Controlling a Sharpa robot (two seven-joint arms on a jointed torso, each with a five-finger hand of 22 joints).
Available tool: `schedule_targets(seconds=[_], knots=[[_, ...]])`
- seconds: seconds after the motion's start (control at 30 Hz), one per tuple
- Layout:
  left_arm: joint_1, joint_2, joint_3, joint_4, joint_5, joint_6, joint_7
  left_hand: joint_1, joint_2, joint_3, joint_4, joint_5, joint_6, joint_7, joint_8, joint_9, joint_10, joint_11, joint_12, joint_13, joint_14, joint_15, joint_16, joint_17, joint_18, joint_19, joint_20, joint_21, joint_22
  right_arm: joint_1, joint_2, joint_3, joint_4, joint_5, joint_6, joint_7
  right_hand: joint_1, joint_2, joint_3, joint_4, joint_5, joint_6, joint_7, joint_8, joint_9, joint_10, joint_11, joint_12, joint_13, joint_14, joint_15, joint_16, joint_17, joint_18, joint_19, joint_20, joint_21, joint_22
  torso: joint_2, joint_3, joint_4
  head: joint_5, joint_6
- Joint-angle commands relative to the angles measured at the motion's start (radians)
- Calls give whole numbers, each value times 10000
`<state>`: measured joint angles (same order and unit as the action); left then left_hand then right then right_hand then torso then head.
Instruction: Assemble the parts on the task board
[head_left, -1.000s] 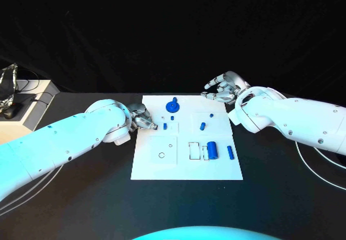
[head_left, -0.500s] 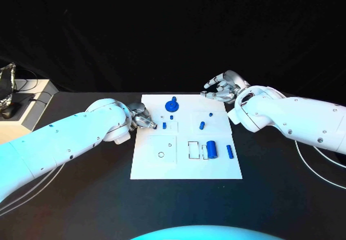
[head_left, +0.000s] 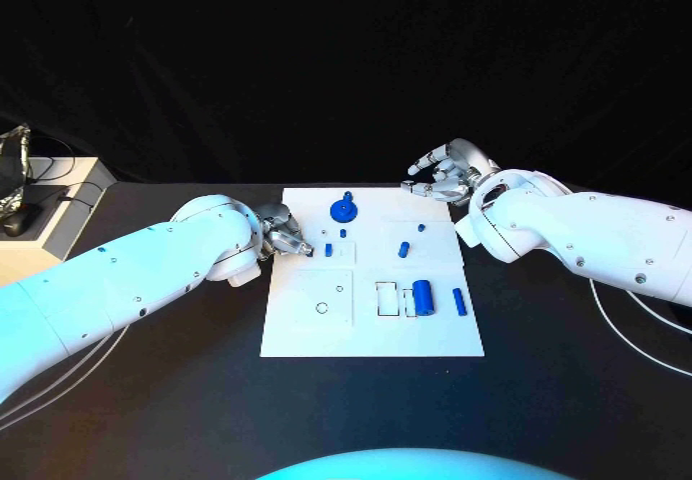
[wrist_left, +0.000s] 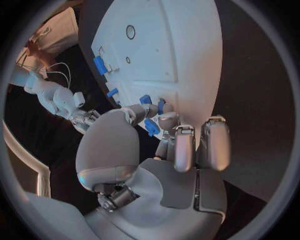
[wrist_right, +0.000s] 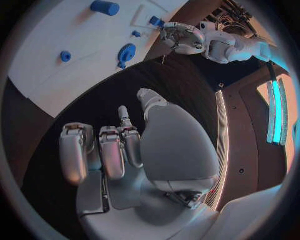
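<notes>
**Ana:** Blue little plastic piece (wrist_left: 151, 127) is pinched in the fingertips of the left robot hand (head_left: 283, 234), right at the left edge of the flat white task board (head_left: 433, 340) on the black table (head_left: 173, 400).

**Ben:** How should it go in?

**Ana:** I think slowly. Line it up over its hole, keep it straight, then push down.

**Ben:** And the right robot hand (head_left: 444, 172)?

**Ana:** It holds nothing. Its fingers are bent a bit but apart, by the far right corner.

**Ben:** What can't you see?

**Ana:** Which hole fits the piece. The fingers hide most of its shape.
</notes>
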<state>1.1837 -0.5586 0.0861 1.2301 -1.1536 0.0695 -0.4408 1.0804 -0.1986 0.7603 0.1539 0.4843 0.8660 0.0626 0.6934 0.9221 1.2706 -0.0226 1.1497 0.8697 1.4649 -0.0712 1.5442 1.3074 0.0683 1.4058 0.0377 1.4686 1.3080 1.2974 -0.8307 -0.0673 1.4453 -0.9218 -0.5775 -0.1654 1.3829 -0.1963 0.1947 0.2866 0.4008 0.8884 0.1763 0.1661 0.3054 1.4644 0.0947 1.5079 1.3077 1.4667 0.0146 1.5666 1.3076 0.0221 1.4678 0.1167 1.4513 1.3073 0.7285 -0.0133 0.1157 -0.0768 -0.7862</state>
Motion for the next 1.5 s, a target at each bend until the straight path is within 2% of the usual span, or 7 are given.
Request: schedule_targets(seconds=[0.03, 0.3, 0.47, 0.57, 0.73, 1.2, 1.5], knots=[[-29, 21, -24, 2, 25, 404, -159, 23, 82, 1636, -1710, 34, 135, -77, 5, 4, 41, 19, -20, 8, 922, -62, 50, 2124, -118, 1, -27, 1, 396, -4, -4, 3, 18, -103, 108, 66, -92, -2, 50, -1, 64, -28, -43, 33, 11, 337, -67, 8, 1961, 967, -31, -57, 2351, 103, 460, -47, -65, 1574, -2, -5, 4, -8, -2], [-27, 106, -27, -67, 202, 530, -267, -53, 27, 1474, -1698, 5, 178, -77, -27, -17, 113, 24, 23, 105, 932, -51, 67, 2164, -113, -26, -20, -16, 372, -4, -5, 3, 26, -103, 109, 68, -92, -2, 50, -1, 64, -28, -43, 33, 11, 337, -67, 8, 1961, 967, -31, -57, 2351, 103, 460, -47, -65, 1574, 1, 1, -2, -13, -9], [-27, 188, -35, -155, 273, 555, -344, -364, -88, 864, -1393, -12, 191, -167, -106, -39, 183, -23, -34, 122, 929, -79, 65, 2159, -110, -47, -18, -49, 355, -4, -7, 3, 40, -103, 109, 67, -92, -2, 50, -1, 64, -28, -43, 33, 11, 337, -67, 8, 1961, 967, -31, -57, 2351, 103, 460, -47, -65, 1574, 9, 2, -5, -16, -6], [-28, 224, -41, -190, 308, 502, -372, -708, -159, 161, -854, -22, 318, -264, -233, -142, 214, -80, -50, 169, 927, -126, 63, 2154, -113, -41, -51, -76, 349, -4, -9, 3, 45, -103, 109, 67, -92, -2, 50, -1, 64, -28, -43, 33, 11, 337, -67, 8, 1961, 967, -31, -57, 2351, 103, 460, -47, -65, 1574, 8, 2, -2, -25, -5], [-28, 257, -44, -226, 326, 375, -396, -836, -139, -359, -448, -35, 425, -256, -334, -225, 214, -86, -51, 233, 929, -136, 64, 2158, -112, -32, -72, -93, 343, -4, -5, 3, 42, -103, 111, 68, -92, -2, 50, -1, 64, -28, -43, 33, 11, 337, -67, 8, 1961, 967, -31, -57, 2351, 103, 460, -47, -65, 1574, 3, 2, 0, -36, 6], [-29, 275, -45, -270, 278, 163, -444, -874, -151, -1182, 50, -70, 534, -248, -434, -293, 215, -79, -50, 312, 928, -133, 63, 2154, -115, -12, -78, -104, 350, -4, 0, 3, 36, -103, 133, 72, -111, -17, 61, -2, 62, -41, -43, 42, 15, 330, -67, 3, 1952, 966, -33, -60, 2345, 107, 456, -50, -83, 1563, -1, -2, 7, -38, 4], [-29, 219, -41, -231, 237, 177, -513, -767, -386, -2297, 574, -86, 596, -228, -542, -346, 190, -61, -75, 363, 924, -120, 57, 2141, -114, -7, -72, -124, 343, -4, -14, 3, 35, -103, 132, 78, -121, -19, 60, 2, 61, -45, -43, 42, 15, 325, -67, -1, 1947, 958, -33, -71, 2314, 109, 451, -50, -94, 1555, -4, -8, -1, -40, 27]])
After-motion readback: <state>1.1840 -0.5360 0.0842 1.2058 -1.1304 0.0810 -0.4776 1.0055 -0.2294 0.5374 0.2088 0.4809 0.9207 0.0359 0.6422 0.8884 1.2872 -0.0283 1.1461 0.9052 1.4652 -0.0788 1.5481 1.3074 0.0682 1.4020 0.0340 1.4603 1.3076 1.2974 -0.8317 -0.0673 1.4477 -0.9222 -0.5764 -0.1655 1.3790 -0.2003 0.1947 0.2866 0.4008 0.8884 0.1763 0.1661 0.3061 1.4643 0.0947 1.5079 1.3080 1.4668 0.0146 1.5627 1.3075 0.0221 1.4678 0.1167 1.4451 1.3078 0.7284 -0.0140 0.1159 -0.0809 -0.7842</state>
